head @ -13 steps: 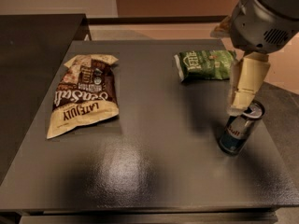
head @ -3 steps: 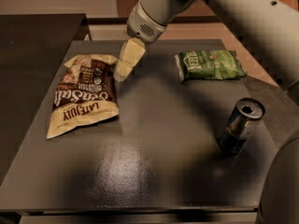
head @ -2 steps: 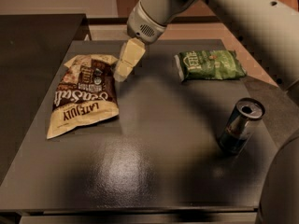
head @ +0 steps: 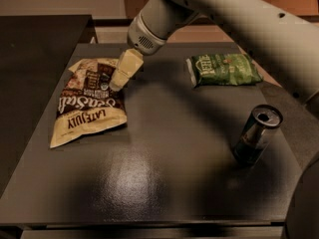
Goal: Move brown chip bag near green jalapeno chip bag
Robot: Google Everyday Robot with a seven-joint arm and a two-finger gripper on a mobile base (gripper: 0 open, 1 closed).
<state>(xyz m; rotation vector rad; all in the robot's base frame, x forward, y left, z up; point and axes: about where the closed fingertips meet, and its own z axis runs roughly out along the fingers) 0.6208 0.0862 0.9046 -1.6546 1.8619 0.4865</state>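
The brown chip bag, dark brown and cream with "Sea Salt" and "LATE JULY" lettering, lies flat on the left part of the dark table. The small green jalapeno chip bag lies at the back right, well apart from it. My gripper hangs from the arm that comes in from the upper right. Its cream fingers point down over the upper right part of the brown bag. I cannot see contact between them and the bag.
A blue-silver drink can stands upright at the right of the table, in front of the green bag. A second dark surface adjoins on the left. The arm spans the upper right.
Since about four seconds ago the gripper has swung from above the can on the right over to the brown bag. In the last second it has shifted slightly further onto the bag.
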